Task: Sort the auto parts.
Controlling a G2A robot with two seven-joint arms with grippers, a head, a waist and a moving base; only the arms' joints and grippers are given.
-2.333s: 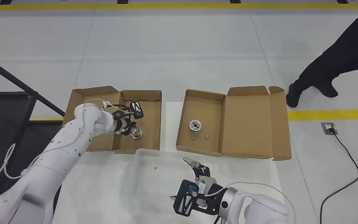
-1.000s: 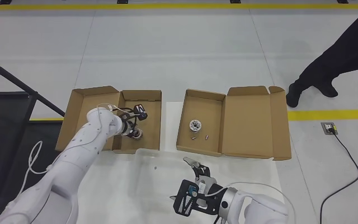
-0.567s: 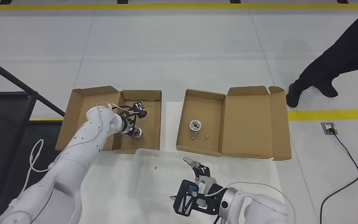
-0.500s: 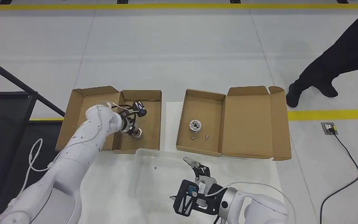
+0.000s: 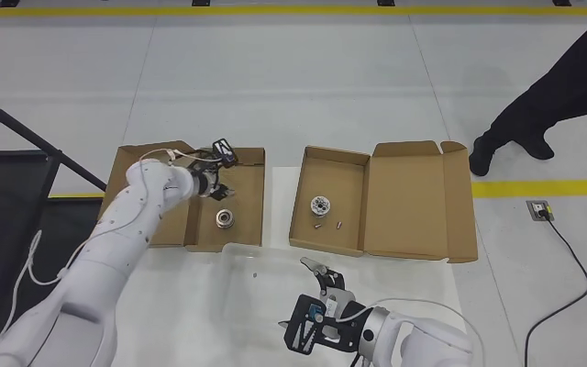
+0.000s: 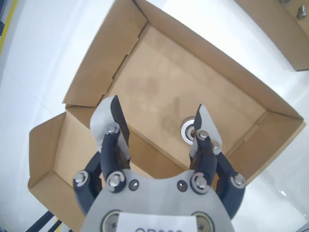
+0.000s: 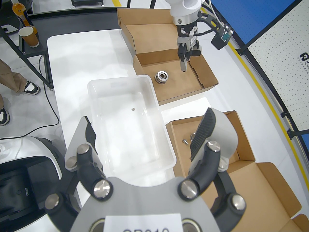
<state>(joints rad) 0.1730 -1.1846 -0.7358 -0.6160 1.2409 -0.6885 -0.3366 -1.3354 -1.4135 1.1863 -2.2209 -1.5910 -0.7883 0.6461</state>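
A steel bearing (image 5: 224, 217) lies in the open left cardboard box (image 5: 243, 161), on the floor of the compartment nearest the white tray (image 5: 248, 248) and in the half of it closer to the robot. It rests on one flat face with its bore pointing straight up, so its short axis stands vertical. Being round, it has no long side along the box floor. The left gripper (image 5: 220, 190) hangs above the far half of the same compartment, fingers spread apart and empty, clear of the bearing. In its own wrist view one fingertip overlaps the ring only by line of sight. The right gripper (image 7: 148, 119) is held over the tray, its two pads wide apart with nothing between them. In the right cardboard box (image 5: 330, 158) sit a toothed round part (image 5: 319, 204) and two small bolts (image 5: 316, 223), close together and nearer the wall that faces the left box. About two seconds earlier the left gripper was down over the bearing at that same spot on the box floor. Since then it has drawn back toward the box's far wall, leaving the bearing where it was. The right arm and the parts in the right box have not shifted.
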